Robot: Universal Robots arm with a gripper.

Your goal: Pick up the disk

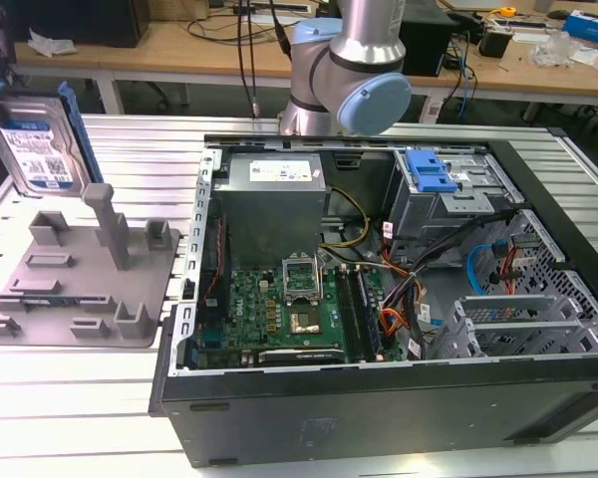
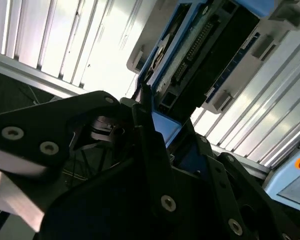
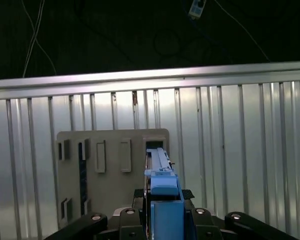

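Observation:
The disk [image 1: 42,144] hangs in the air at the exterior view's left, tilted, its blue-and-white label facing the camera and a blue rail along its side. My gripper [image 1: 8,92] is shut on its upper end. Just below it lies the grey fixture tray [image 1: 75,284] with upright posts, and the disk is clear of them. In the first wrist view the disk [image 3: 161,172] runs edge-on between my fingers [image 3: 140,220], with the tray [image 3: 105,185] beneath. The second wrist view shows the disk's connector end [image 2: 205,55] beyond a dark finger [image 2: 150,145].
An open computer case [image 1: 379,289] fills the middle and the exterior view's right, with a blue latch [image 1: 429,174] on its metal drive cage. The arm's base [image 1: 339,70] rises behind the case. The table [image 1: 50,408] is slatted aluminium, and cluttered benches stand behind.

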